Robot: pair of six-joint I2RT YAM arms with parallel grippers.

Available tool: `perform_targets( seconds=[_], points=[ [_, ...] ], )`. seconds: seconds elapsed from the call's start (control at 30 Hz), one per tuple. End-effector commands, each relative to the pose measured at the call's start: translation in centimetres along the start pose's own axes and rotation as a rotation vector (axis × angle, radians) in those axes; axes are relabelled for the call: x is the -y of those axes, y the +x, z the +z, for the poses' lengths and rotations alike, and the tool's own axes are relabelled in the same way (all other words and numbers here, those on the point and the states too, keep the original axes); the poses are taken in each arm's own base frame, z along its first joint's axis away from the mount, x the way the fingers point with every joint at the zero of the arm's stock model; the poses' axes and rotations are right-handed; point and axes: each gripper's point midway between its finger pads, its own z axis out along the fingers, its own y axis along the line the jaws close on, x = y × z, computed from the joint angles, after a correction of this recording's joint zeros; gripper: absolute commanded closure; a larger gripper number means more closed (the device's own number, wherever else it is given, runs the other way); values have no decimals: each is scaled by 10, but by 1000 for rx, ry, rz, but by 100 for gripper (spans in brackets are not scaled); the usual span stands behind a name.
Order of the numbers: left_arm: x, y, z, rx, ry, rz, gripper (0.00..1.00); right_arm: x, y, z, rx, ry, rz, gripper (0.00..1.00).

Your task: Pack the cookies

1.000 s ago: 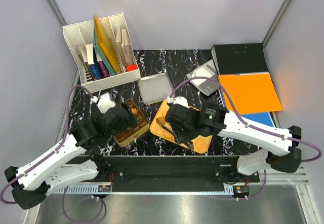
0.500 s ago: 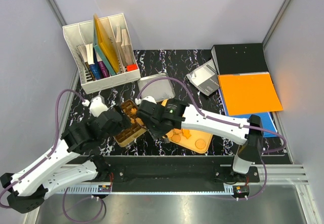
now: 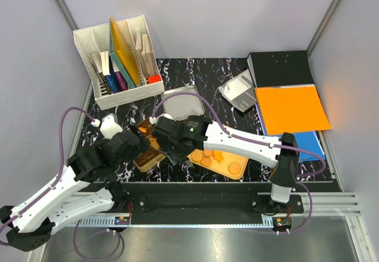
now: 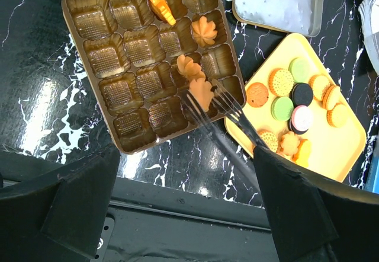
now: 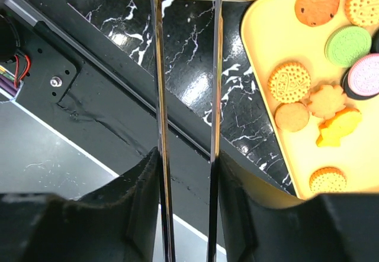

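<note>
Right wrist view: the right gripper (image 5: 186, 173) is clamped on metal tongs (image 5: 159, 84), whose arms run to the top of the frame. Left wrist view: the forked tong tips flank an orange leaf-shaped cookie (image 4: 201, 91) over the brown compartment tray (image 4: 118, 90). The left gripper (image 4: 185, 160) is spread wide and empty. The other cookies (image 4: 293, 105) lie in the brown tray and on the yellow tray (image 4: 348, 149) at right.

Left claw (image 4: 185, 167) is spread wide open, pointing down at a slant. Right arm (image 3: 243, 142) stretches way over to the left, right claw (image 5: 185, 161) clamped on tongs (image 5: 159, 66).
</note>
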Motion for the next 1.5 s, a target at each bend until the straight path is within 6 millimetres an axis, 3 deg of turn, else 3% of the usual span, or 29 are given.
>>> perform_targets(
  seconds=[0.0,0.27,0.43,0.53,0.7,1.17,1.37,1.47],
  points=[
    [6,-12,-4,37,17,-29,1,-15,-21,-14,71,-61,-6,50],
    [7,-10,-2,36,19,-26,1,-6,-21,-21,94,-26,20,44],
    [8,-10,-1,38,21,-27,1,-2,-30,-34,146,-14,37,62],
    [10,-11,-1,41,22,-24,1,11,-38,-43,199,39,59,70],
    [12,-15,-1,50,25,-19,1,30,-47,-52,231,59,95,72],
    [13,-11,1,37,21,-8,1,-4,-41,-3,105,-54,24,74],
    [10,-9,2,33,13,-7,1,-21,-36,0,63,-146,11,77],
    [10,-9,2,34,12,-9,1,-19,-38,-5,85,-143,14,77]
  ],
)
